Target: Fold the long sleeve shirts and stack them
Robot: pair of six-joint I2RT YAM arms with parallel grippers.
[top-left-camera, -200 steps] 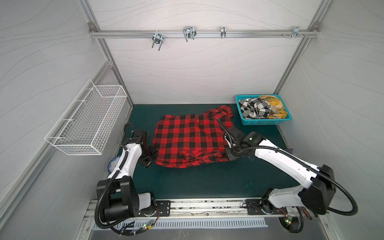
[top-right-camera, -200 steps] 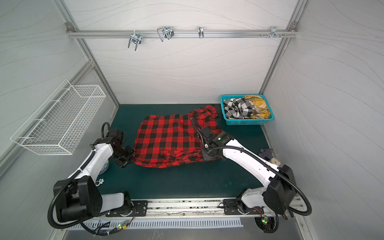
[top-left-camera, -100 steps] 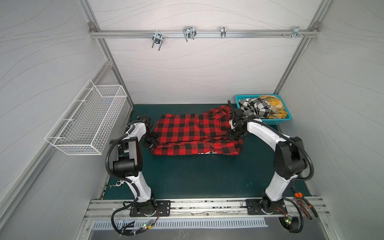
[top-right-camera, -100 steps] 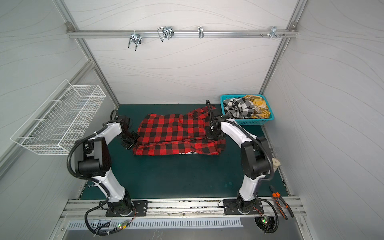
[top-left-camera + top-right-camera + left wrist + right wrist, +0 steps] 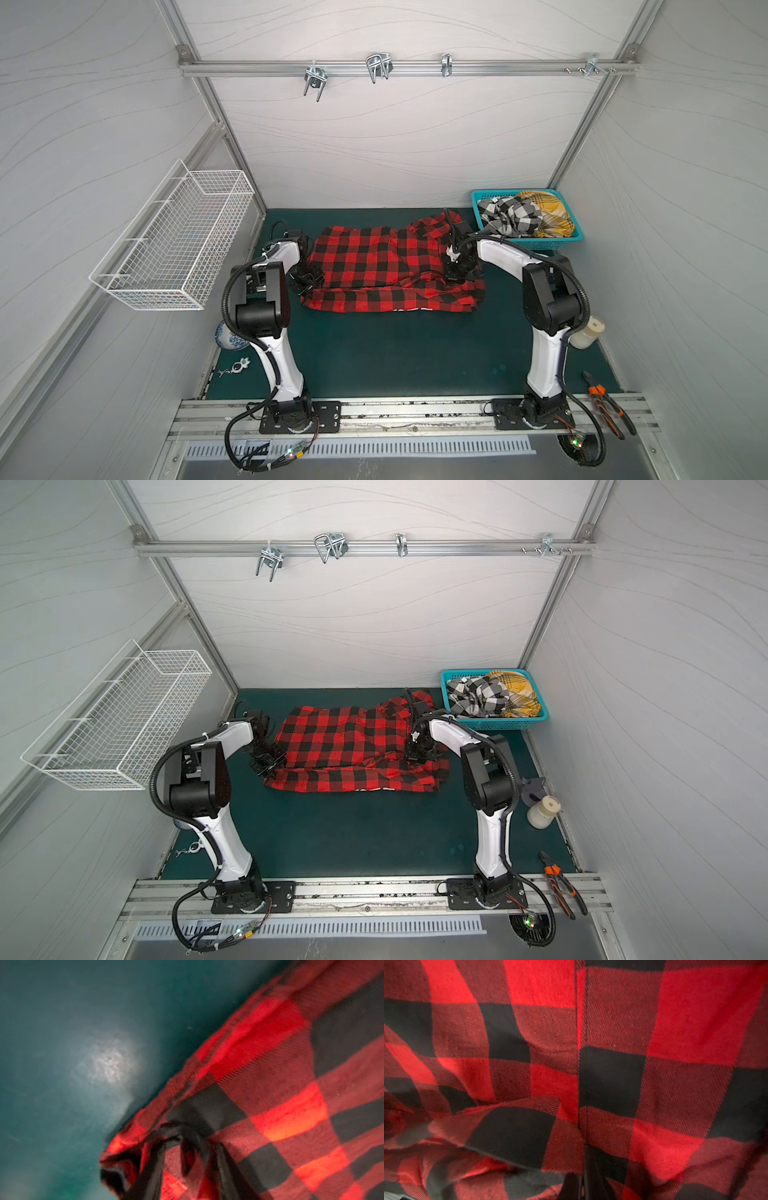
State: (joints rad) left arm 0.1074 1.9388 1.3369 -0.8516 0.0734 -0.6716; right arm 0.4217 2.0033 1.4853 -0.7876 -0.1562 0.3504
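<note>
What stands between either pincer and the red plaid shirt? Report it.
Nothing visible. The left pincer sits at the left edge of the red-and-black plaid shirt, with cloth between its spread fingers. The right pincer is shut on cloth at the shirt's right side. The teal basket stands behind, clear of both.

The red-and-black buffalo plaid shirt (image 5: 374, 266) shows large squares of bright red, dark red and black, with white marks along its near edge; the black-and-white check shirt (image 5: 509, 214) and the mustard-yellow plaid shirt (image 5: 548, 216), crossed by dark lines, lie in a turquoise basket (image 5: 540, 242); the worktop (image 5: 395, 353) is dark green; the wire basket (image 5: 178, 249) is white; the left arm (image 5: 282, 365) and right arm (image 5: 544, 365) are white with black joints; the pliers (image 5: 604, 401) have orange-and-black handles.
</note>
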